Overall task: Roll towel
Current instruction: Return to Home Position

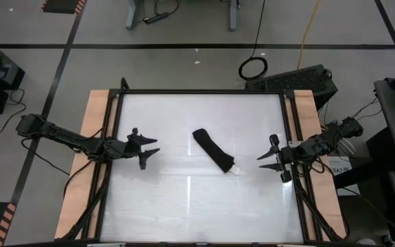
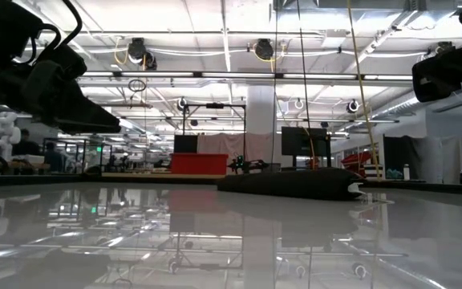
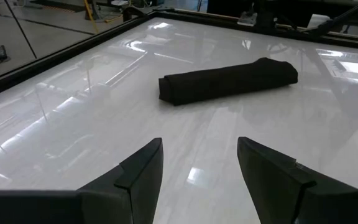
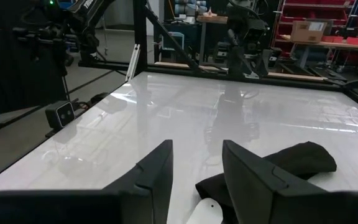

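High view: towel (image 1: 214, 151) rolled, slanting across centre of desk (image 1: 184, 206), tag (image 1: 236, 169) at lower-right end. At left, left tool (image 1: 153, 146) spread, empty. At right, right tool (image 1: 260, 162) spread, empty, near tag.
Low view: towel (image 2: 291, 183) flat, right of centre.
Left wrist view: fingers (image 3: 143, 168) apart, towel (image 3: 229, 81) upper centre.
Right wrist view: fingers (image 4: 157, 165) apart, towel (image 4: 291, 162) lower right.

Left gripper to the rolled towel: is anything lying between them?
No. The high view shows only bare tabletop between the open left gripper and the towel; the left wrist view agrees. The right gripper waits on the towel's other side.
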